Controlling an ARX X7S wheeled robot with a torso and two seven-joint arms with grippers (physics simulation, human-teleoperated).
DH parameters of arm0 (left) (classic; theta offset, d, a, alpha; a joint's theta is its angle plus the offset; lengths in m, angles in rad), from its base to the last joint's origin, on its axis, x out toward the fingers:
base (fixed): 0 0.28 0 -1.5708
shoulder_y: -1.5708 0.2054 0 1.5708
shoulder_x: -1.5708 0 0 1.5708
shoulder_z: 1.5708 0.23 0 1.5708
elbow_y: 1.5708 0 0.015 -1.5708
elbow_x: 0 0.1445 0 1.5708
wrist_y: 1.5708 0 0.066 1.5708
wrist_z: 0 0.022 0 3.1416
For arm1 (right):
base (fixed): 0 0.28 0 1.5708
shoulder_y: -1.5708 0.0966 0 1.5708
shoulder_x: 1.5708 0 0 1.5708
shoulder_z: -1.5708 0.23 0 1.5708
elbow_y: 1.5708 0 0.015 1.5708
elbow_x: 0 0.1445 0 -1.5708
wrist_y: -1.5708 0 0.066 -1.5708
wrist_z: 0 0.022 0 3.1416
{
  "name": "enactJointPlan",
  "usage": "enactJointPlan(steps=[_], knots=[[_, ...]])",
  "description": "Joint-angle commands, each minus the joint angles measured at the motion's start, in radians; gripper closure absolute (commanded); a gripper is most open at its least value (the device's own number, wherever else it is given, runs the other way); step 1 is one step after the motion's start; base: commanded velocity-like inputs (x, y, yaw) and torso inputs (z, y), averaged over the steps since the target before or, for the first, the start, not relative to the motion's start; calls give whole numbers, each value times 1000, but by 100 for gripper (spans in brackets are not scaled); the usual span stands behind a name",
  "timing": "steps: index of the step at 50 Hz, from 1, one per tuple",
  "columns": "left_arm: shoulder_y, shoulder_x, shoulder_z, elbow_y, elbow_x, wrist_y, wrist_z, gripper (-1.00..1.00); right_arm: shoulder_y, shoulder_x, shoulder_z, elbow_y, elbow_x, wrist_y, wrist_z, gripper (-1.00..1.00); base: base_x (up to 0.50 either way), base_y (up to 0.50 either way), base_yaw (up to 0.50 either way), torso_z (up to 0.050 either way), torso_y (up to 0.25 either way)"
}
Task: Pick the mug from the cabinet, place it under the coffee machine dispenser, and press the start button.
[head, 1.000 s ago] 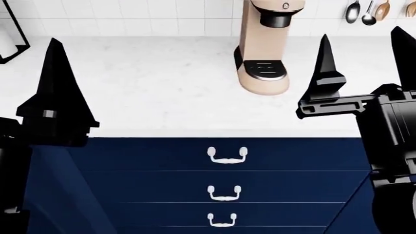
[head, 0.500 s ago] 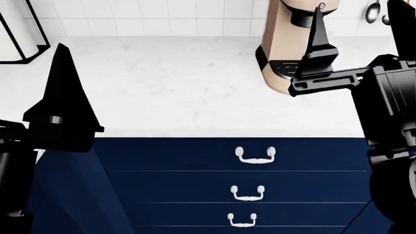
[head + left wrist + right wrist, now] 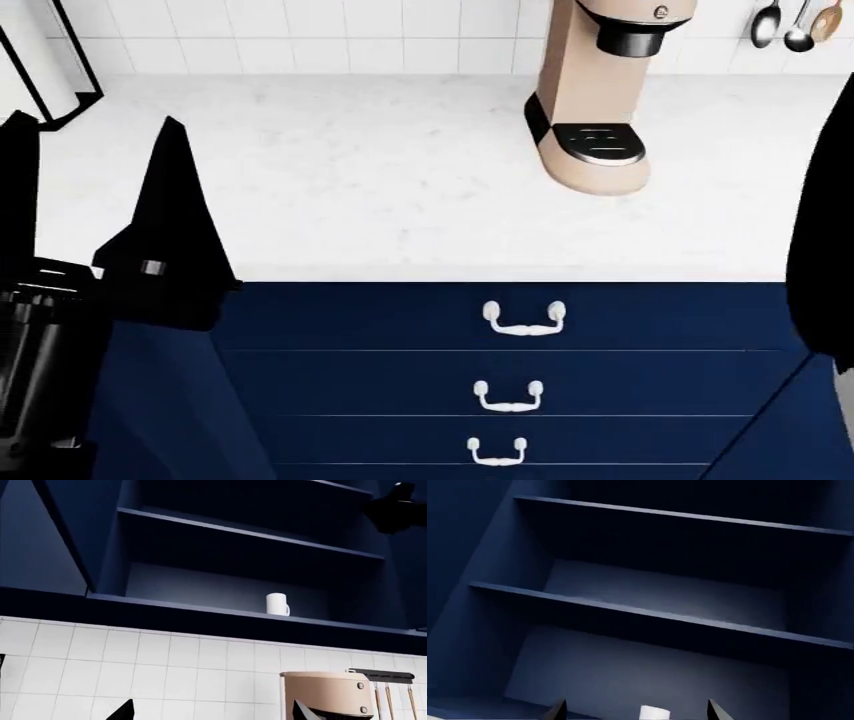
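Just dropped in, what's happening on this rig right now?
The mug stands untouched on the bottom shelf of the open blue cabinet, above the tiled wall. The right gripper is raised toward it, fingers apart, mug rim showing between them. The left gripper hovers open at the counter's edge. The coffee machine waits, its tray empty.

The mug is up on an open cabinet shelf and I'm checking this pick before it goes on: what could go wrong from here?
1. The mug stands alone on the shelf's front part; a poorly centred approach by the right hand might push it back or tip it.
2. Its small handle sticks out sideways, so a finger could catch it and turn the mug.
3. The head view misses the cabinet, so guidance rests on wrist views.
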Motion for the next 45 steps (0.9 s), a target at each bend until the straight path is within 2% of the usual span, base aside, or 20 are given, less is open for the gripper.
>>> enactJointPlan(steps=[1, 9, 17, 23, 41, 45], knots=[[28, 6, 19, -14, -7, 27, 25, -100, 448, -146, -32, 960, -138, -398, -66, -100, 0, 0, 0, 0, 0], [69, 11, 36, -6, -28, 45, 47, -100, 458, -161, 139, 960, -223, -273, 40, -100, 0, 0, 0, 0, 0], [94, 2, 30, 3, -53, 54, 52, -100, 451, -165, 165, 960, -253, -125, 77, -100, 0, 0, 0, 0, 0], [99, -2, 32, 8, -58, 59, 49, -100, 427, -166, 149, 960, -263, -84, 66, -100, 0, 0, 0, 0, 0], [124, -7, 45, 12, -42, 83, 51, -100, 388, -165, 114, 960, -258, -192, 58, -100, 0, 87, 0, 0, 0], [120, -9, 52, 14, -42, 82, 48, -100, 442, -156, 96, 960, -267, -173, 12, -100, 179, -2, 0, 0, 0]])
